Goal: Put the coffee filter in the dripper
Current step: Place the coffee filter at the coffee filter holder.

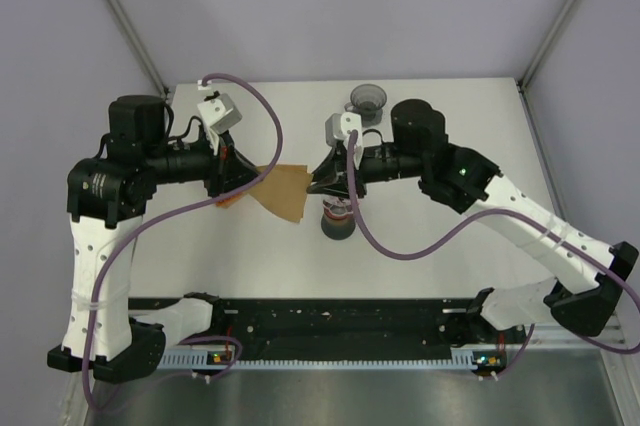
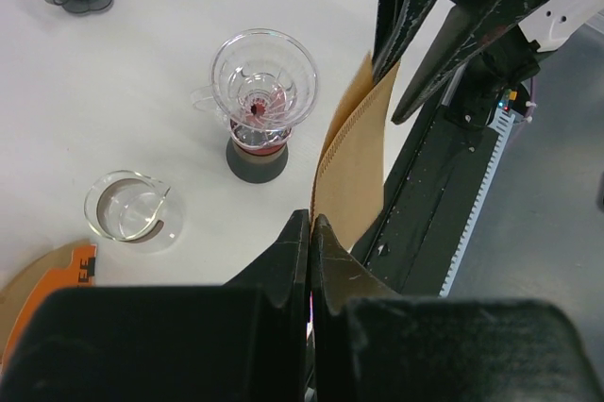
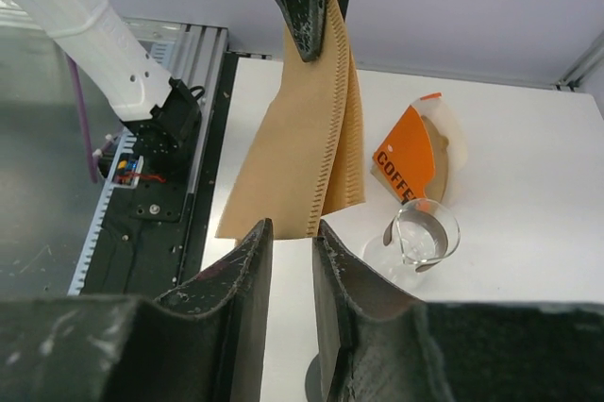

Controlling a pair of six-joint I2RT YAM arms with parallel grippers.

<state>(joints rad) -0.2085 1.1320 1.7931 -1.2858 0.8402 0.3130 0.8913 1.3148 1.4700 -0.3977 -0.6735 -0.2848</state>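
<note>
Currently the coffee filter [image 3: 302,138] is pinched in the shut left claw [image 2: 309,227]; a hold by the narrowed right claw [image 3: 293,230] cannot be told. It could be torn by opposed pulling.

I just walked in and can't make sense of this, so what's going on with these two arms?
The two arms have a brown coffee filter between them, held up off the table. The left gripper is shut on one end of it. The right gripper has its fingers on either side of the opposite edge with a small gap showing, so a firm pinch can't be confirmed. The clear dripper stands on the table close by with no filter in it yet.
</note>
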